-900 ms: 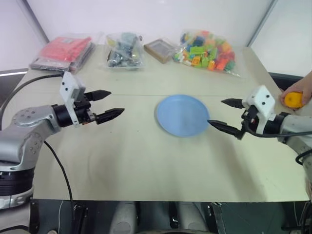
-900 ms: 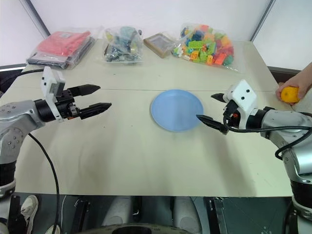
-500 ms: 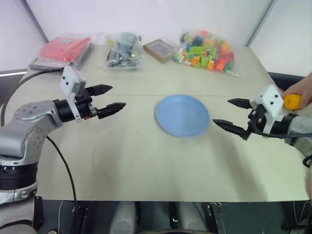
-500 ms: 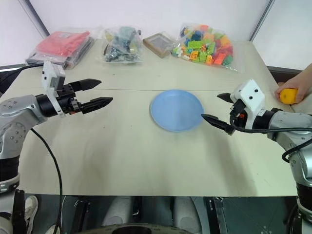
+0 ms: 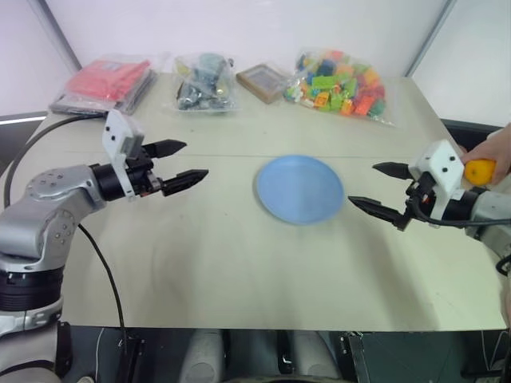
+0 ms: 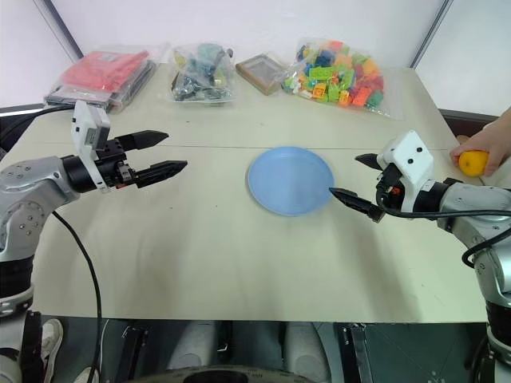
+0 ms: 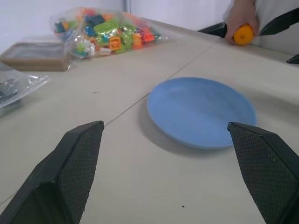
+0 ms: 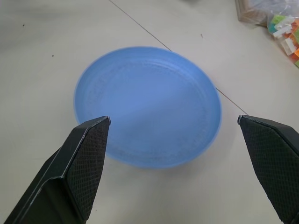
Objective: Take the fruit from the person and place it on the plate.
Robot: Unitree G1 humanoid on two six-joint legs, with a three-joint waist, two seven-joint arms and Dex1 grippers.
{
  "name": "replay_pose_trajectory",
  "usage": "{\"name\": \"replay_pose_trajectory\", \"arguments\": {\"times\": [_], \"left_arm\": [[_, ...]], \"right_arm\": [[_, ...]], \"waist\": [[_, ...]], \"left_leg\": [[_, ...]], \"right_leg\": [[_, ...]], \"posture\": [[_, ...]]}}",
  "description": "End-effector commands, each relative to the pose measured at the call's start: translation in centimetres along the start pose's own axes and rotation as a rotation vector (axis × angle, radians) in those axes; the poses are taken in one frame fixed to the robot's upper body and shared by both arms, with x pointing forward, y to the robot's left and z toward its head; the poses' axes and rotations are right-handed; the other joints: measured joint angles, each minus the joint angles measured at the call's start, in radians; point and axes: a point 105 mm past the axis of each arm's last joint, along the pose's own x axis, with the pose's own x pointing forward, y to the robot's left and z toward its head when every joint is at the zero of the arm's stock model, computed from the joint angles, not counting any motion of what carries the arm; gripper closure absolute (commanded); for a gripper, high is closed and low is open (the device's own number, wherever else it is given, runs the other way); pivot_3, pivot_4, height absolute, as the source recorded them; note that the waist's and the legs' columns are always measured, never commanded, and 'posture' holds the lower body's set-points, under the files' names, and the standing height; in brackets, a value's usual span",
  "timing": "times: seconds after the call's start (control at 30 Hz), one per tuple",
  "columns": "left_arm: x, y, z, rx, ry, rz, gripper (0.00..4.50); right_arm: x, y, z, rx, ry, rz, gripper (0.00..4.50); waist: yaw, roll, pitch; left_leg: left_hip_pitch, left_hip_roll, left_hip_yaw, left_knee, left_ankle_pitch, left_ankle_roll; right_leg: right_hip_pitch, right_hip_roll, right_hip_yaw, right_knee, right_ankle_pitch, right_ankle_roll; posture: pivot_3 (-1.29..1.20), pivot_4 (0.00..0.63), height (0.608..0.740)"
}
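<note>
Both grippers stand wide open and empty: the right gripper (image 6: 361, 177) hovers just beside the plate (image 6: 290, 180), the left gripper (image 5: 185, 162) well apart from it over bare table (image 5: 207, 271). Each has two black, tapered fingers with cross-hatched pads. Smooth, round and light blue, the plate lies flat mid-table with nothing in it. At the table's right edge a person's hand (image 6: 489, 144) holds the round orange fruit (image 6: 473, 163). Along the far edge lie a clear bag of coloured bricks (image 5: 338, 84), a brown box (image 5: 263, 81), another clear bag (image 5: 204, 81) and a red packet (image 5: 106, 80).
</note>
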Motion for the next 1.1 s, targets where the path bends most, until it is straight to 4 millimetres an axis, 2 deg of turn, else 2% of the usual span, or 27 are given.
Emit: {"name": "replay_pose_trajectory", "arguments": {"times": [0.03, 0.9, 1.1], "left_arm": [[-0.1, -0.3, 0.8, 0.023, -0.032, -0.002, 0.05], [0.5, -0.6, 0.9, 0.015, -0.052, -0.008, 0.05], [0.6, -0.6, 0.8, 0.013, -0.054, -0.013, 0.05]], "right_arm": [[-0.5, -0.1, 1.3, -0.046, -0.023, -0.007, 0.00], [-0.5, 0.4, 1.3, -0.036, -0.022, 0.000, 0.00], [0.0, 0.1, 2.6, -0.022, -0.098, -0.045, 0.00]], "waist": [[0.000, 0.000, 0.000], [0.000, 0.000, 0.000], [0.000, 0.000, 0.000]], "left_leg": [[0.000, 0.000, 0.000, 0.000, 0.000, 0.000], [0.000, 0.000, 0.000, 0.000, 0.000, 0.000], [0.000, 0.000, 0.000, 0.000, 0.000, 0.000]], "right_leg": [[0.000, 0.000, 0.000, 0.000, 0.000, 0.000], [0.000, 0.000, 0.000, 0.000, 0.000, 0.000], [0.000, 0.000, 0.000, 0.000, 0.000, 0.000]], "posture": [[0.00, 0.150, 0.731], [0.00, 0.150, 0.731], [0.00, 0.150, 0.731]]}}
